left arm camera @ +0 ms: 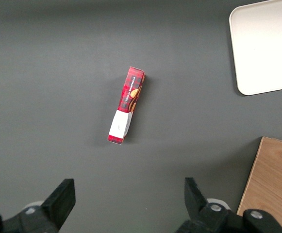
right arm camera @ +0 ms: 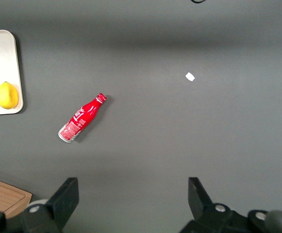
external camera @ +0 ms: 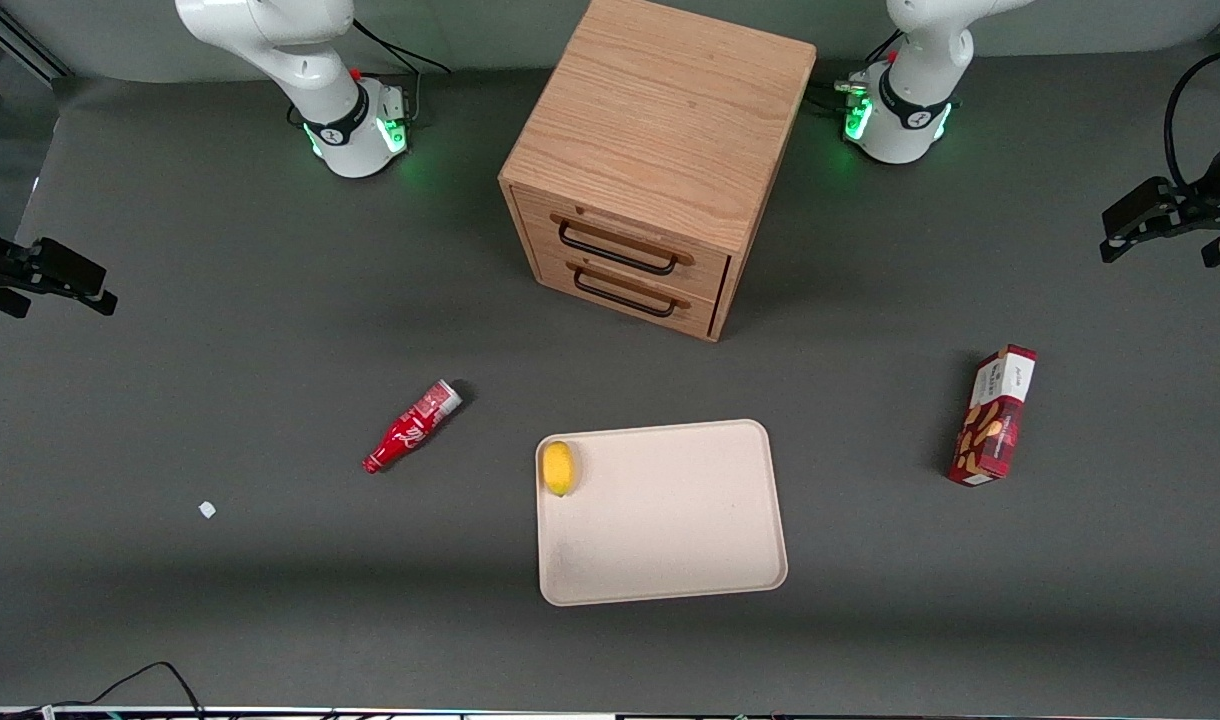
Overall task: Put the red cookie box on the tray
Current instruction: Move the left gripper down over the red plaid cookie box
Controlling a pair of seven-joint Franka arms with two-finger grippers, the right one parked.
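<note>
I am hovering my gripper (left arm camera: 126, 204), fingers spread wide and holding nothing, above the red cookie box (left arm camera: 126, 105) lying on the surface well apart from the tray (external camera: 660, 590), aiming to straddle its narrow sides.

No legible lettering on the red cookie box (external camera: 993, 417) or soda bottle (external camera: 411, 427).

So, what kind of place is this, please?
Probably a robot test bench: a grey table holding a cookie box, tray and wooden cabinet, with the open hand above the box.
</note>
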